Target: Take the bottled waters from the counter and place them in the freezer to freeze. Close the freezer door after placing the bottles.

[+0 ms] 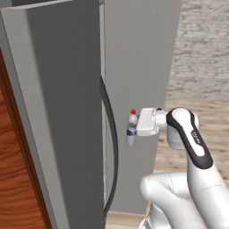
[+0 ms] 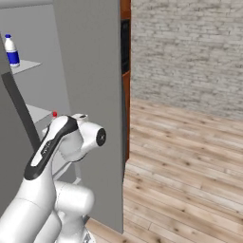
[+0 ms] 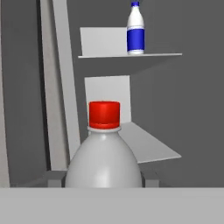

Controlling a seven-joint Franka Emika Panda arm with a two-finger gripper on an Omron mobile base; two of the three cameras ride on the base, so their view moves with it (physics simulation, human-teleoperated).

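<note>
My gripper (image 1: 134, 130) is shut on the greyish bottled water with the red cap (image 1: 131, 129), holding it upright at the freezer's opening. In the hand view this bottle (image 3: 104, 159) stands close between the fingertips (image 3: 151, 178), just before a lower shelf (image 3: 151, 146). The blue-labelled bottled water (image 3: 135, 31) stands on the upper shelf (image 3: 131, 55) inside the freezer, also seen at the top left of the right base view (image 2: 11, 51). The freezer door (image 1: 58, 116) stands swung open, its dark bar handle (image 1: 112, 143) beside the held bottle. The counter is out of view.
The open right-hand door (image 2: 95, 95) of the unit stands just right of my arm. A wooden cabinet side (image 1: 15, 179) flanks the open door on the left. Plank floor (image 2: 190, 166) and a brick wall (image 2: 190, 52) lie to the right.
</note>
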